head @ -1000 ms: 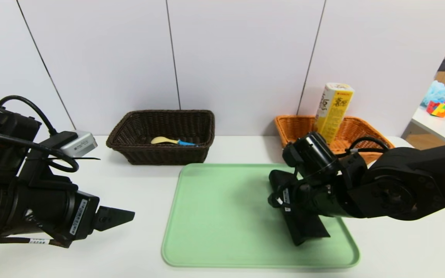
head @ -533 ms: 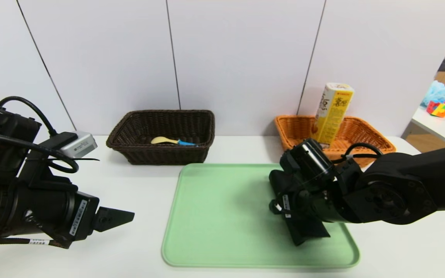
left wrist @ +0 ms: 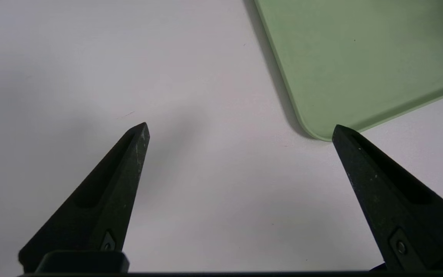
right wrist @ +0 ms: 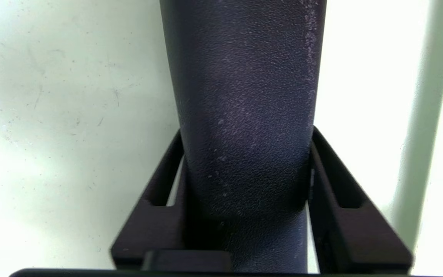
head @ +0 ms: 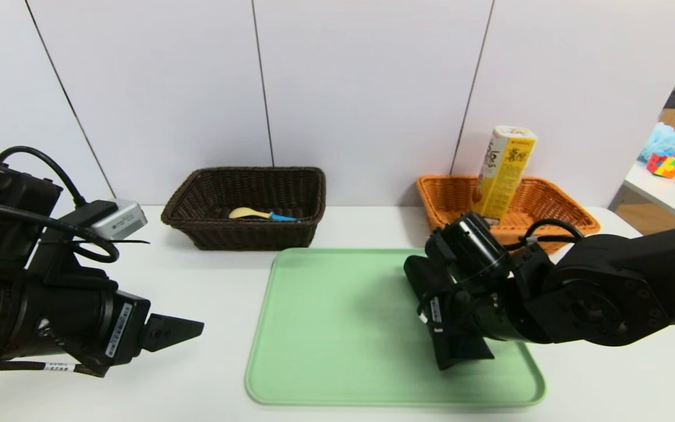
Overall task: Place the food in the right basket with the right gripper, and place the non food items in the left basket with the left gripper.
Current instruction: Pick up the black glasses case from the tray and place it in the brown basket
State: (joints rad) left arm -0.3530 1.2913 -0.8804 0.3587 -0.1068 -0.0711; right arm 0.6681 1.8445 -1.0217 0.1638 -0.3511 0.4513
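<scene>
Head camera first: the right gripper [head: 457, 328] sat low over the right half of the green tray [head: 337, 328], its body hiding most of a long black object [head: 460, 349] that lay on the tray beneath it. Beyond that gripper stood the orange basket [head: 554, 202], with a yellow carton [head: 504, 170] upright inside it. Farther to the gripper's left was the dark brown basket [head: 244, 205], a yellow spoon with a blue handle [head: 261, 215] resting in it. The left gripper [head: 170, 331] hung off the tray's left edge above the white table [head: 197, 281], parked.

Left wrist camera: the left gripper [left wrist: 240, 132] had its two fingers spread wide, nothing between them, bare table below and a rounded tray corner [left wrist: 317, 132] just past one fingertip.

Right wrist camera: the right gripper [right wrist: 244, 192] was closing on the black object [right wrist: 244, 96], a finger [right wrist: 160, 196] to each side of its leathery, grained surface. What the object was could not be told from so close, perhaps a case or pouch. It ran straight out ahead of the gripper across the tray [right wrist: 52, 115], well short of either basket.
</scene>
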